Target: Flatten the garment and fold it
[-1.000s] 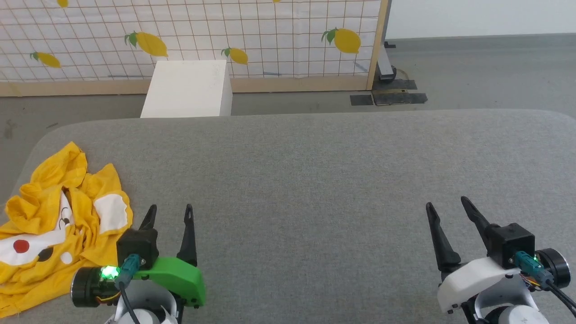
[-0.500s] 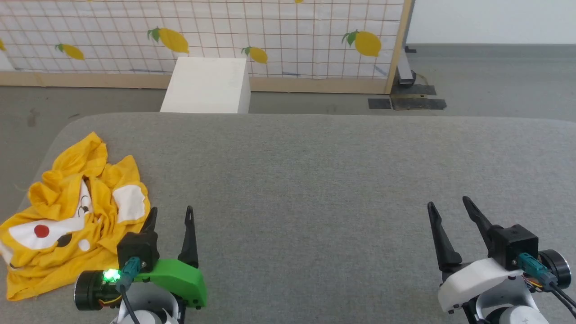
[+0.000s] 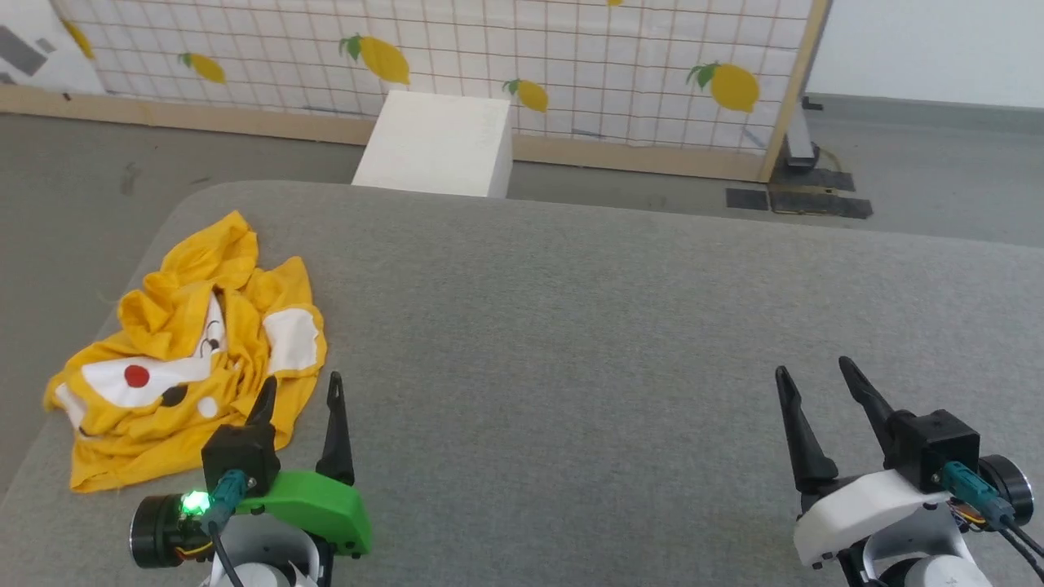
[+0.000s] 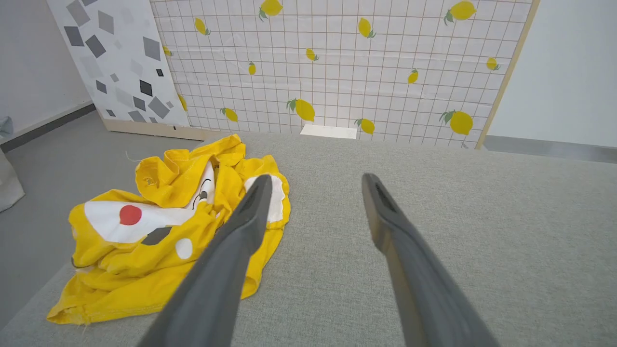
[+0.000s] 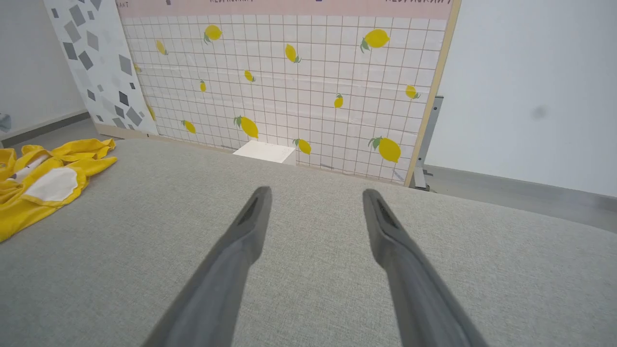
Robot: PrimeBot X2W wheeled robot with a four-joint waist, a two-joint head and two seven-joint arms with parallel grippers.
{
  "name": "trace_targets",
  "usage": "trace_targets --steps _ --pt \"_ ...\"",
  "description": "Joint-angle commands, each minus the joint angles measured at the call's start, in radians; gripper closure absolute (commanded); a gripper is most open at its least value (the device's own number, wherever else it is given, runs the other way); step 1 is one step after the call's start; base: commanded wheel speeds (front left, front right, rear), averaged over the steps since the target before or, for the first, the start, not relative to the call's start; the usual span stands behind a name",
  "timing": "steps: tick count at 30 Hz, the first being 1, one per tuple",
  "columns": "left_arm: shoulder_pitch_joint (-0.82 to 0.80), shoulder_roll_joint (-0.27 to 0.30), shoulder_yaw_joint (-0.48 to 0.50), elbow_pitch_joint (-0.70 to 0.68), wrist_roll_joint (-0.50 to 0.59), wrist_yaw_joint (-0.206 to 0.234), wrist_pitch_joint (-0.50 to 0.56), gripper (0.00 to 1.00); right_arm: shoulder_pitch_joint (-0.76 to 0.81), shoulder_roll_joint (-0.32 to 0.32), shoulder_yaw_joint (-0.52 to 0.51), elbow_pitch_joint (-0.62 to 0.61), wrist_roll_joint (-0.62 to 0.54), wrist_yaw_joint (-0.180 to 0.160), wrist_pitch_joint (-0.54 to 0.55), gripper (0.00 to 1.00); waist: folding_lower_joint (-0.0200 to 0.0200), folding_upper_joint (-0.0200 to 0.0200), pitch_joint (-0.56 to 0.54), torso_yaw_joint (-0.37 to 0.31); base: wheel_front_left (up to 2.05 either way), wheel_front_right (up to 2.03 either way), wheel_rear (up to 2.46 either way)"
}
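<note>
One broad grey surface [image 3: 587,326] offers plenty of room for spreading. The garment [image 3: 192,359] lies crumpled at its left end, face print up, so flattening has not begun. The left gripper [image 3: 301,380] moves well above the table, spread wide, probably to reach in. The right gripper [image 3: 812,367], equally wide, holds nothing, well apart.

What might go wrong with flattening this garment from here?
1. The garment lies crumpled by the table's left edge; a pull that way may drag it off.
2. Its folds overlap, so the open left tool might pinch several layers.
3. The open right tool sits far across the table, so a two-tool spread needs a long reach.
</note>
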Motion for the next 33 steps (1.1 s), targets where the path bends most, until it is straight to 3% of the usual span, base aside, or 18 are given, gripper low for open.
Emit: trace_targets --steps 1,33 --pt "-0.012 0.009 -0.001 0.004 -0.009 0.012 -0.011 0.00 0.001 0.001 -0.001 0.005 0.011 -0.001 -0.012 0.00 0.0000 -0.0001 0.000 0.023 0.00 0.00 0.00" --pt "-0.001 0.038 -0.008 0.030 -0.098 0.081 -0.075 0.00 -0.003 0.001 -0.002 0.035 0.052 -0.001 -0.065 0.00 0.0000 -0.0001 0.003 0.191 0.00 0.00 0.00"
